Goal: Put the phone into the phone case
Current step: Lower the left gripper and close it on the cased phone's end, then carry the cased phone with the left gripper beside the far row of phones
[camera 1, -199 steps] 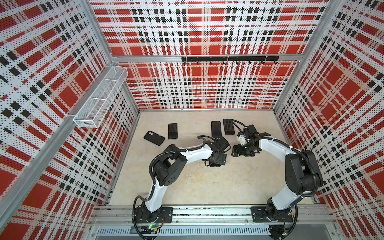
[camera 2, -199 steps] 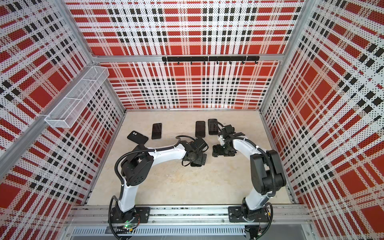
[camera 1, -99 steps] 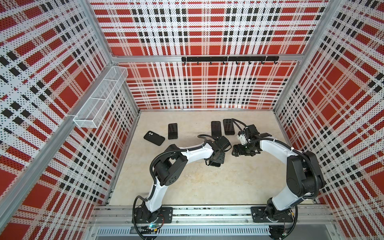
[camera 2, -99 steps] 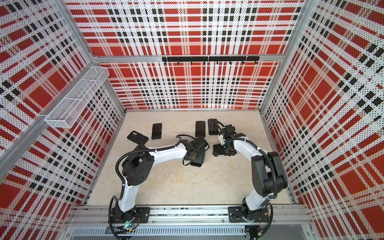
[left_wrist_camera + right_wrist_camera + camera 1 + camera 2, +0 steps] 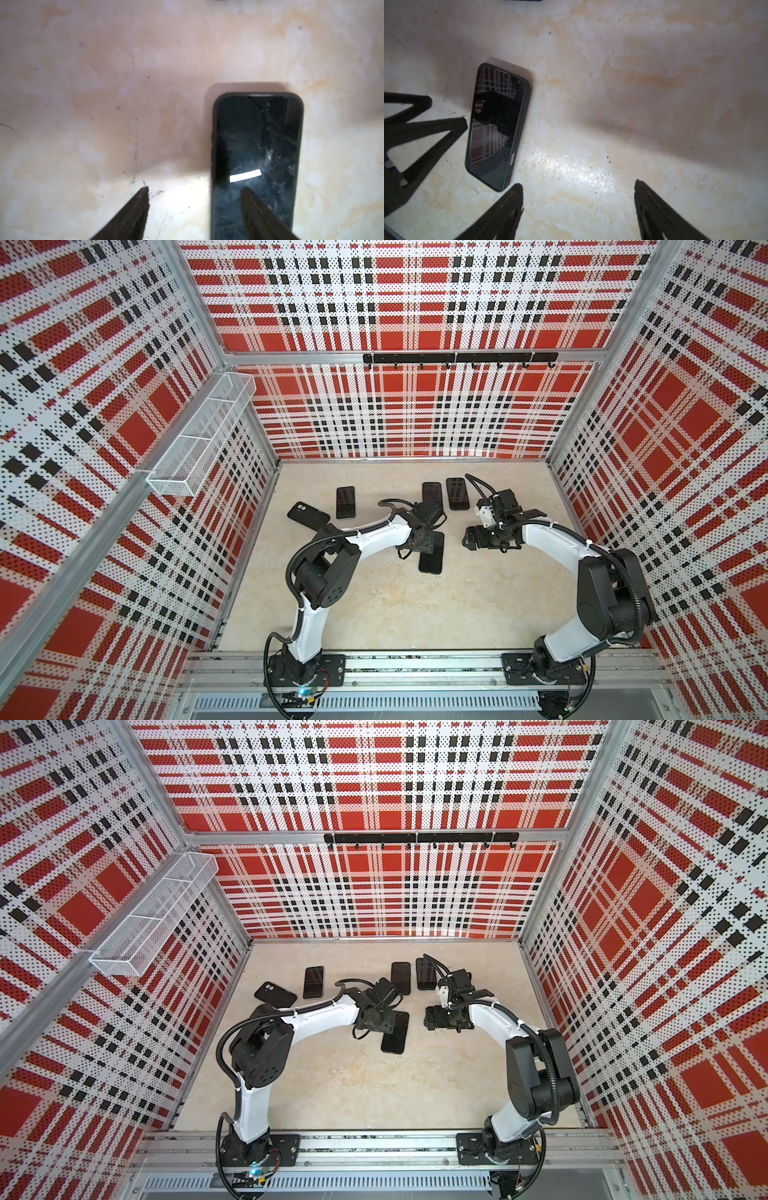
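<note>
We begin at the left gripper. Its jaws stand well apart with nothing clamped between them. One finger is poised over the near end of the phone, and the other is over bare table just beside it. We cannot tell whether the first finger touches the glass. The phone lies flat, screen up, and a dark matte rim runs round its edge, so it appears to be seated in the phone case. Taking the far wall as twelve o'clock, both top views show the phone near the middle of the table. Its long axis runs roughly twelve to six, and its twelve-o'clock end is hidden under the left gripper. The right gripper is spread wide and empty above bare table. It sits at about two o'clock from the phone, near it but apart, with its tips pointing toward nine. Farther out we count three spare phones lying screen up: one at twelve, partly covered by the left wrist, one at one o'clock, and one at ten. Beyond that last one, between nine and ten, lies a black slab with a camera cutout, one corner tucked behind the left arm.
</note>
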`<state>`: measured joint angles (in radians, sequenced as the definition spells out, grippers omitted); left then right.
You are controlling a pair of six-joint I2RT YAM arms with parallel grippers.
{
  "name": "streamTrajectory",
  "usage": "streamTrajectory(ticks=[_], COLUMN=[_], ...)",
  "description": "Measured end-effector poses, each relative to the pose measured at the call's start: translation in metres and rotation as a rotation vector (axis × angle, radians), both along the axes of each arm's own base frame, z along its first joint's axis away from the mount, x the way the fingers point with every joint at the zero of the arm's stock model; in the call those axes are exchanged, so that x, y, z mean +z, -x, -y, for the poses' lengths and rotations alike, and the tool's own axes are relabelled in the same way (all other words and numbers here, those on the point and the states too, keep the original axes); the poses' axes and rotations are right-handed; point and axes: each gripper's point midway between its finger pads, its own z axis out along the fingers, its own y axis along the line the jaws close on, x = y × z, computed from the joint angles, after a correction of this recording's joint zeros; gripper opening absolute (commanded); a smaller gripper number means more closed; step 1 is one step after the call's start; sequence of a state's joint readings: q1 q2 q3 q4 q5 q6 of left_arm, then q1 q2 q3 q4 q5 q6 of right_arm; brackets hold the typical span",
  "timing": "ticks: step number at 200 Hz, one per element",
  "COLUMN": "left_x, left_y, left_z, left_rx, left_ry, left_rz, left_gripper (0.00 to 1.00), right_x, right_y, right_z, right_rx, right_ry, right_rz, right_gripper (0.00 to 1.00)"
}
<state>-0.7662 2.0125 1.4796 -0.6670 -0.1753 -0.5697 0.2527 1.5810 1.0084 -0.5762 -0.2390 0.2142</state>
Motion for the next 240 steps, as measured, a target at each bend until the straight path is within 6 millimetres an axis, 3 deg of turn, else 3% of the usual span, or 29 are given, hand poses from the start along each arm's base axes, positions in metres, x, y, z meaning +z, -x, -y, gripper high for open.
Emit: streamTrajectory(ticks=[16, 77, 119, 179, 240], left_x=[0.005, 0.007, -0.021, -0.026, -0.032], left_y=[0.0, 0.028, 0.034, 0.038, 0.038], left_z=[0.004, 0.055, 0.05, 0.049, 0.052], left_rx=[-0.007, -0.145, -0.167, -0.183, -0.194], left_ry=[0.011, 0.051, -0.005, -0.009, -0.005], left_rz=[0.013, 0.001, -0.06, -0.08, -0.089], left_gripper=[1.0, 0.98, 0.98, 1.0, 0.76], right_x=[0.0, 0.0, -0.002, -0.004, -0.003], right_y=[0.002, 0.001, 0.001, 0.002, 0.001], right_z=[0.001, 0.001, 0.003, 0.003, 0.003], right_rx=[-0.003, -0.01, -0.014, -0.014, -0.014], right_ry=[0.0, -0.001, 0.007, 0.008, 0.008], right_rz=[-0.001, 0.005, 0.01, 0.009, 0.01], right_gripper=[0.86, 0.86, 0.86, 0.86, 0.86])
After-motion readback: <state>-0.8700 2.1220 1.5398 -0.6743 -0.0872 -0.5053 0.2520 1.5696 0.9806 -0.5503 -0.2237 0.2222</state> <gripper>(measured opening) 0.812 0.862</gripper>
